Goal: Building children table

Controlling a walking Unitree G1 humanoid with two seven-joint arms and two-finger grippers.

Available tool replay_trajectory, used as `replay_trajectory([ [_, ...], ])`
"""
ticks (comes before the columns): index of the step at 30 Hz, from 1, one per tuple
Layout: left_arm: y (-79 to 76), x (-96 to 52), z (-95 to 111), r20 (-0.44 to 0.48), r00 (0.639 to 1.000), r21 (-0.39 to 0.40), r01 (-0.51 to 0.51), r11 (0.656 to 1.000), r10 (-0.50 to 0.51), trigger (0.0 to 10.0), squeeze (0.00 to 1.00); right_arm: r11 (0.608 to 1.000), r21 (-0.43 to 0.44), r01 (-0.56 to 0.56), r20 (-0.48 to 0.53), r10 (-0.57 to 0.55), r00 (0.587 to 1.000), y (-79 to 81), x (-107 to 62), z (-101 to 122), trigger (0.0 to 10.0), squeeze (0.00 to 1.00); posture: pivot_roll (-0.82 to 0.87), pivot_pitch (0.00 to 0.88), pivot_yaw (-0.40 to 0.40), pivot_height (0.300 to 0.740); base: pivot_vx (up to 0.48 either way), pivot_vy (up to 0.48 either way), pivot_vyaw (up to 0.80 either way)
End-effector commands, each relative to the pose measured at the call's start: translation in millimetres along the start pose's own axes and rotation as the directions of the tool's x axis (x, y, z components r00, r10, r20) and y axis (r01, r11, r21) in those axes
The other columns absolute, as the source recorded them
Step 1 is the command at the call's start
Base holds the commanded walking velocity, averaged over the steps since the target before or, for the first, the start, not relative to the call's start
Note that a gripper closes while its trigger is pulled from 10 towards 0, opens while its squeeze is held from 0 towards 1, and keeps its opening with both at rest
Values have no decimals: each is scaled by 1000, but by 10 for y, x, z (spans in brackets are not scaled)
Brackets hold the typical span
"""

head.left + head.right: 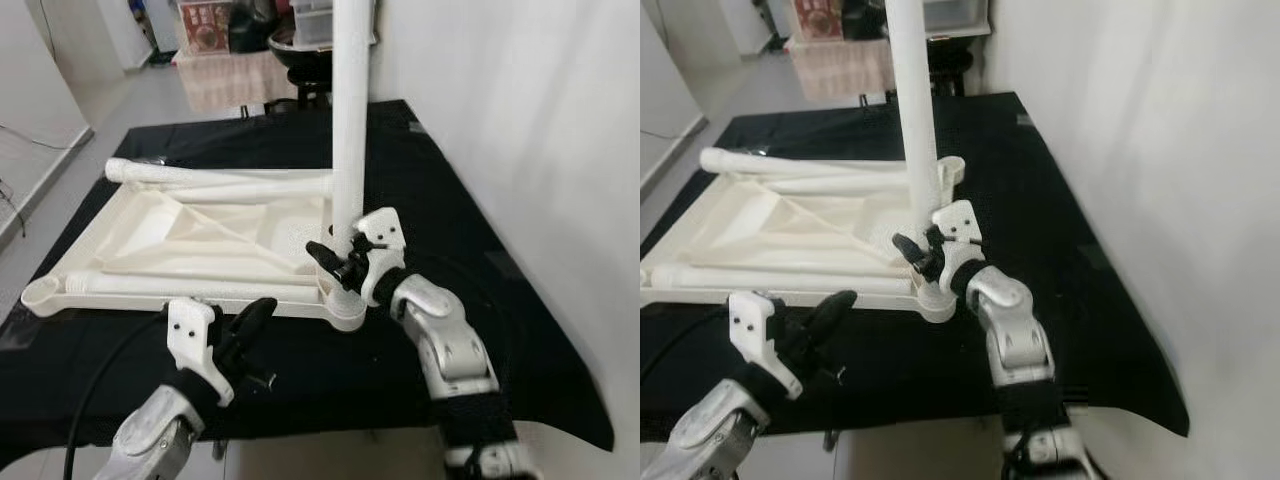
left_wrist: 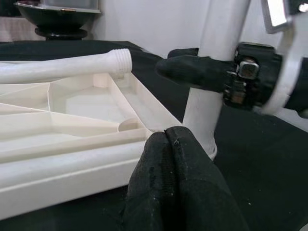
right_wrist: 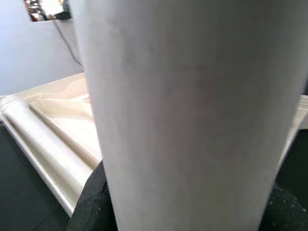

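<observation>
My left claw (image 1: 262, 312) is pinched together on nothing, hovering just off the near edge of the upside-down tabletop (image 1: 180, 235) on the black counter (image 1: 480, 250). Right claw (image 1: 335, 262) is clamped round the upright leg (image 1: 350, 120), I reckon steadying it in the corner socket. Two spare legs (image 1: 215, 180) lie across the tabletop further back.

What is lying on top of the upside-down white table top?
Three loose white legs lie across the table top, two towards its far edge and one along its near edge. A fourth leg stands upright in the corner socket, gripped by the right gripper.
</observation>
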State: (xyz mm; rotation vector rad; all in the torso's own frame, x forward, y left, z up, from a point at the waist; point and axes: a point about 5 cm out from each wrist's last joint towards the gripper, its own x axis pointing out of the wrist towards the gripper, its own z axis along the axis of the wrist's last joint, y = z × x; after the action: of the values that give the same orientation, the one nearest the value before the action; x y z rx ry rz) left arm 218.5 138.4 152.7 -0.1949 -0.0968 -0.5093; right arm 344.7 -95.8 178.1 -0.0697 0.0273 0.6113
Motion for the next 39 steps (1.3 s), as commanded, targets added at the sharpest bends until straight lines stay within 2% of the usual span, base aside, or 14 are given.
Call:
replay_trajectory([
  [1,23,-13,-25,-18,1000,3,-13,1000,13,10000,0,998,51,46,-24,-45,999,-63,13,-51,10000,47,-54,70,46,740,0,0,0],
  [2,23,-13,-25,-18,1000,3,-13,1000,13,10000,0,998,51,46,-24,-45,999,-63,13,-51,10000,47,-54,70,46,740,0,0,0],
  [3,22,-10,-26,-17,1000,1,-13,1000,13,10000,0,997,59,52,-9,-51,999,-85,40,3,10000,1000,-54,67,45,740,0,0,0],
  [8,11,1,-32,-20,1000,-6,-2,1000,2,10000,0,992,66,-111,72,106,992,-108,160,200,10000,1000,-51,65,47,740,0,0,0],
  [9,8,4,-33,-20,1000,-7,-1,1000,1,10000,0,969,26,-246,98,243,965,-101,171,283,10000,310,-50,64,46,740,0,0,0],
  [10,8,4,-33,-20,1000,-7,-1,1000,1,10000,0,969,26,-246,98,243,965,-101,171,283,10000,310,-50,64,46,740,0,0,0],
  [11,6,8,-34,-19,1000,-8,-1,1000,1,10000,0,930,-30,-366,82,368,926,-119,170,327,10000,0,-45,63,42,740,0,0,0],
  [15,2,14,-35,-17,1000,-8,-2,1000,2,10000,0,805,-70,-590,16,592,806,-162,114,349,10000,0,-40,58,38,740,0,0,0],
  [21,3,11,-41,-21,1000,-8,0,1000,0,10000,0,751,-10,-661,-20,661,751,-193,155,326,10000,0,-36,53,42,740,0,0,0],
  [22,3,9,-43,-22,1000,-9,1,1000,-1,10000,0,746,4,-666,-39,666,745,-205,159,298,3765,0,-34,53,44,740,0,0,0],
  [24,2,8,-44,-23,1000,-9,2,1000,-2,10000,0,739,11,-674,-64,673,737,-218,155,264,3765,0,-34,53,44,740,0,0,0],
  [25,-1,5,-46,-24,1000,-8,3,1000,-3,10000,0,737,19,-675,-60,675,735,-239,156,254,0,0,-32,51,44,740,0,0,0],
  [31,-7,0,-52,-27,1000,-8,4,1000,-4,10000,0,731,39,-682,-43,683,729,-297,140,244,0,0,-37,50,49,740,0,0,0],
  [39,-20,-9,-56,-29,1000,-13,10,1000,-10,10000,0,788,-19,-615,-126,609,783,-399,35,91,0,0,-49,53,46,740,0,0,0],
])
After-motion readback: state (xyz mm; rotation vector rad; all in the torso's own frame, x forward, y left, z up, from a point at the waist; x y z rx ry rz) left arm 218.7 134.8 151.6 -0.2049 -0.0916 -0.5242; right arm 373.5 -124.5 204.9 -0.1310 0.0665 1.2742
